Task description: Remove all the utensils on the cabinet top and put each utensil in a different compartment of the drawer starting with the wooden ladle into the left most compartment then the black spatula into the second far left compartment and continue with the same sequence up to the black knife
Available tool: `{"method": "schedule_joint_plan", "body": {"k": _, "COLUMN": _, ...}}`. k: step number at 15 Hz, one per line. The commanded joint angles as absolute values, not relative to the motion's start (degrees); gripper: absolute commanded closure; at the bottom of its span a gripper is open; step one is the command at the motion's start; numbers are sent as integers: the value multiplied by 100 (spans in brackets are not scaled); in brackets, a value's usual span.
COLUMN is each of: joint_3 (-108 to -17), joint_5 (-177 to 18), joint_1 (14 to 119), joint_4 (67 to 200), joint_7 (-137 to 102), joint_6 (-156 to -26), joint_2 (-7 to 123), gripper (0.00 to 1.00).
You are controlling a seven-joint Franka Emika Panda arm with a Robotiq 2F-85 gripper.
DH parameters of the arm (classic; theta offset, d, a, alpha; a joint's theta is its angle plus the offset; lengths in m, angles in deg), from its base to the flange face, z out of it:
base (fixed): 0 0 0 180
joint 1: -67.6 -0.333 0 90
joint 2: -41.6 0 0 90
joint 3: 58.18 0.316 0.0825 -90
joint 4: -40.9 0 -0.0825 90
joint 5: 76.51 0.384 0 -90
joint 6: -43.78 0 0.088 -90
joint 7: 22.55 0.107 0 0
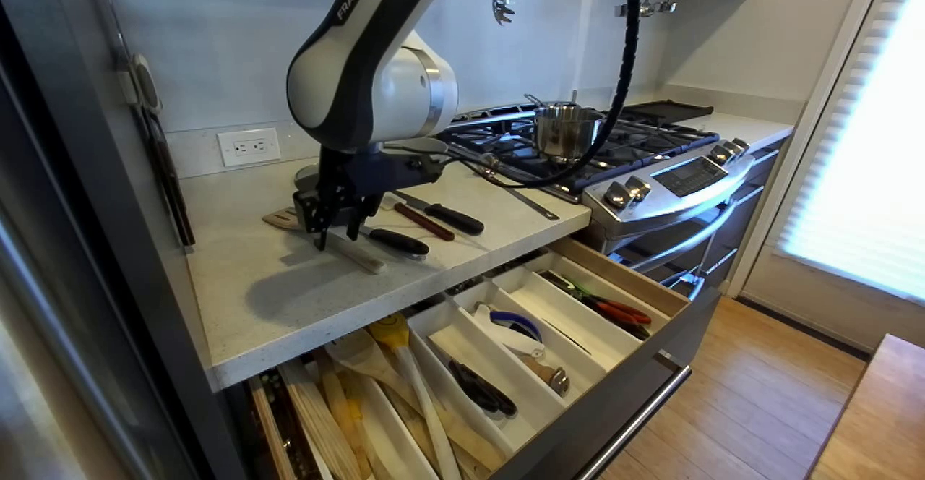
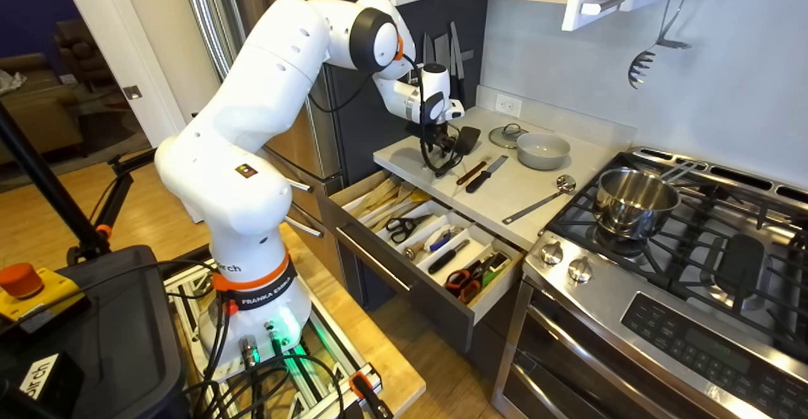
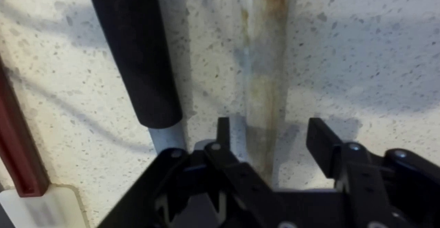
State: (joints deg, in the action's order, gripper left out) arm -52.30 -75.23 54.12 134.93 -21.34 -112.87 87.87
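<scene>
On the speckled white stone-like table (image 1: 220,277) lay the pale wooden ladle (image 3: 264,80); your black two-fingered hand (image 3: 271,135) was poised spread over it, apparently so you could clamp it first.

The wooden utensil (image 3: 263,94) has a pale tan handle streaked with brown. Under it, the counter (image 3: 395,1) is off-white with grey flecks; over it, the gripper (image 3: 270,130) is black. Beside the wooden utensil, the spatula (image 3: 137,59) has a black handle and a grey shank. Farther from the wooden utensil are the red-handled utensil (image 3: 17,145), white at one end, and the knife (image 2: 489,173), black-handled and grey-bladed. Lower than the wooden utensil, the drawer (image 1: 636,386) is dark grey in front with white dividers.
</scene>
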Motion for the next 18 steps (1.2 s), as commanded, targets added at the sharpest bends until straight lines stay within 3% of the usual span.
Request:
{"method": "schedule_joint_plan", "body": {"k": 1, "joint_3": -5294, "joint_5": -7614, "joint_1": 5323, "joint_4": 13331, "joint_7": -1962, "joint_6": -11363, "joint_2": 8956, "gripper": 8}}
{"method": "schedule_joint_plan", "body": {"k": 3, "joint_3": -5337, "joint_5": -7627, "joint_1": 5271, "joint_4": 13303, "joint_7": -1894, "joint_6": -11392, "joint_2": 8992, "gripper": 45}}
{"method": "schedule_joint_plan", "body": {"k": 5, "joint_3": -5324, "joint_5": -7618, "joint_1": 5268, "joint_4": 13280, "joint_7": -1879, "joint_6": -11394, "joint_2": 9016, "gripper": 52}}
{"method": "schedule_joint_plan", "body": {"k": 11, "joint_3": -5196, "joint_5": -7547, "joint_1": 5366, "joint_4": 13262, "joint_7": -1979, "joint_6": -11303, "joint_2": 8986, "gripper": 99}}
{"method": "schedule_joint_plan", "body": {"k": 12, "joint_3": -5151, "joint_5": -7514, "joint_1": 5398, "joint_4": 13266, "joint_7": -1994, "joint_6": -11246, "joint_2": 8963, "gripper": 94}}
{"method": "schedule_joint_plan", "body": {"k": 18, "joint_3": -4867, "joint_5": -7350, "joint_1": 5493, "joint_4": 13459, "joint_7": -2035, "joint_6": -11142, "joint_2": 8594, "gripper": 94}}
